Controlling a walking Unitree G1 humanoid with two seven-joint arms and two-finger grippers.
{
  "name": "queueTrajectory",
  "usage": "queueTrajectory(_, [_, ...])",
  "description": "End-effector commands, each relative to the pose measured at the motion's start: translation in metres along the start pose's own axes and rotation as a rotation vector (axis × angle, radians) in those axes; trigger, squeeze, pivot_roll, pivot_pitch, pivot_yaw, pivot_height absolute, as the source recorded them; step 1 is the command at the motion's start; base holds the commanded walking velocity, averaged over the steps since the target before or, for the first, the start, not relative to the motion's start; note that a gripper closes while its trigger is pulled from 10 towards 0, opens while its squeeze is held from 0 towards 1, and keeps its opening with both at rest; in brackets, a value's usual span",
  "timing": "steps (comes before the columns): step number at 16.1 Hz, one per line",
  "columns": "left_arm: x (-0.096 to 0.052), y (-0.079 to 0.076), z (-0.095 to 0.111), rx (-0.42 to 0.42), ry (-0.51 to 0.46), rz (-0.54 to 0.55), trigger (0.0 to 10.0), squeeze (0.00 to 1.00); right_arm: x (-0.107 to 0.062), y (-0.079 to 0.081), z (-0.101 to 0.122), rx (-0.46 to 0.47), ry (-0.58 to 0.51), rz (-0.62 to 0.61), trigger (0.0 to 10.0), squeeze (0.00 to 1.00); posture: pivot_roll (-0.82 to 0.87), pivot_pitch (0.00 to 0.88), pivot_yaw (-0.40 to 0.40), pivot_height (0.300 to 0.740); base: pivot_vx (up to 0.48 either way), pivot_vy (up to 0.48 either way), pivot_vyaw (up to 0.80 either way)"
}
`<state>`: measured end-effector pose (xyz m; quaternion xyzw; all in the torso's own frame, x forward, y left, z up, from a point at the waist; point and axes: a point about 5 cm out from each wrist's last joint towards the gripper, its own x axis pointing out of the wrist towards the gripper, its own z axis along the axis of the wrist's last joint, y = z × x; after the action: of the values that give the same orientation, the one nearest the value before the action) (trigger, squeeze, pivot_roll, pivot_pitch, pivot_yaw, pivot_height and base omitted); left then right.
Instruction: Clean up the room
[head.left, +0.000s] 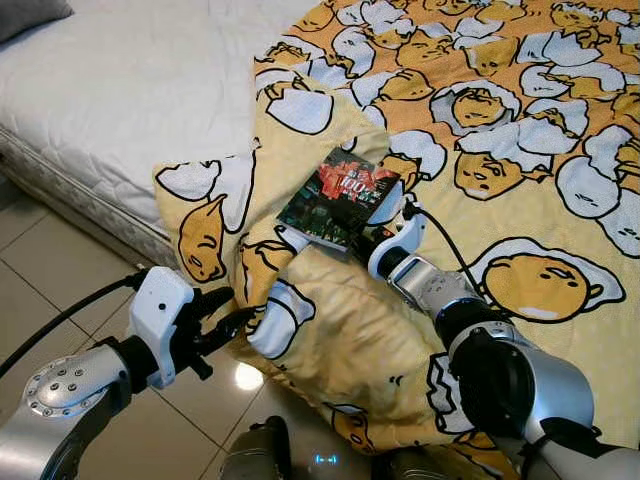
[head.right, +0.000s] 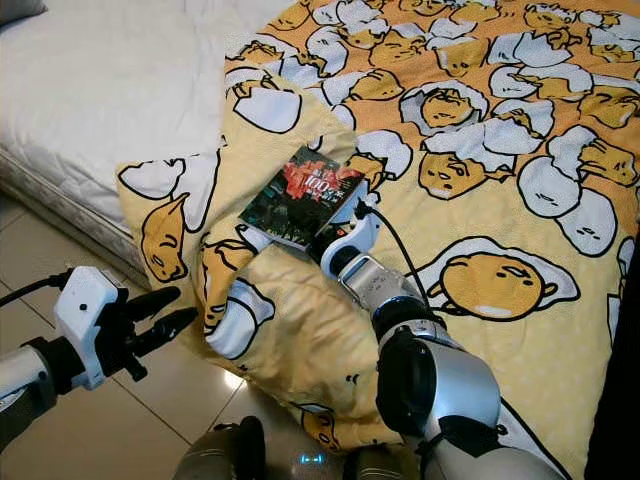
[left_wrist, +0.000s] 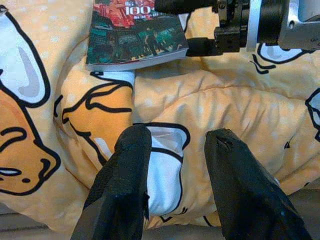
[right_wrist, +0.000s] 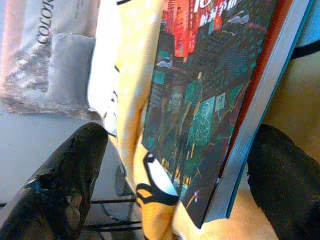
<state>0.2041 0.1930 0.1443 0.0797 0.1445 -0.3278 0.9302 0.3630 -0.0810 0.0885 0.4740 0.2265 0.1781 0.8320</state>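
A dark paperback book (head.left: 340, 198) with red lettering lies on a bunched fold of the yellow egg-print blanket (head.left: 480, 120) near the bed's edge. My right gripper (head.left: 378, 222) is at the book's right side, open, one finger above the cover and one below it. In the right wrist view the book (right_wrist: 200, 110) sits between the two fingers (right_wrist: 65, 175), with a gap on the cover side. My left gripper (head.left: 228, 310) is open and low on the left. Its fingertips (left_wrist: 125, 165) are just short of the blanket fold hanging over the bed's edge.
The white mattress (head.left: 130, 90) lies bare to the left of the blanket, with a grey pillow (head.left: 30, 12) at its far corner. Beige floor tiles (head.left: 60, 290) run along the bed's side below my left arm. A black cable (head.left: 440, 240) trails over the right wrist.
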Motion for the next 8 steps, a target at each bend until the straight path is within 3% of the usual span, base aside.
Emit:
queueTrajectory(1, [-0.001,-0.001,-0.003,-0.001,0.014,0.002,10.0,0.0,-0.002,-0.009,-0.011,-0.002,0.019,-0.055,10.0,0.0,0.17,0.174,0.032,0.74,0.0,0.0,0.0])
queueTrajectory(5, [-0.005,-0.006,-0.005,-0.006,0.031,-0.011,10.0,0.0,-0.003,-0.019,-0.023,0.029,0.006,-0.155,10.0,0.0,0.18,0.209,0.048,0.74,0.0,0.0,0.0])
queueTrajectory(8, [-0.008,-0.009,-0.006,-0.008,0.043,-0.016,10.0,0.0,-0.001,-0.017,-0.025,0.049,-0.011,-0.188,10.0,0.0,0.19,0.223,0.055,0.74,0.0,0.0,0.0])
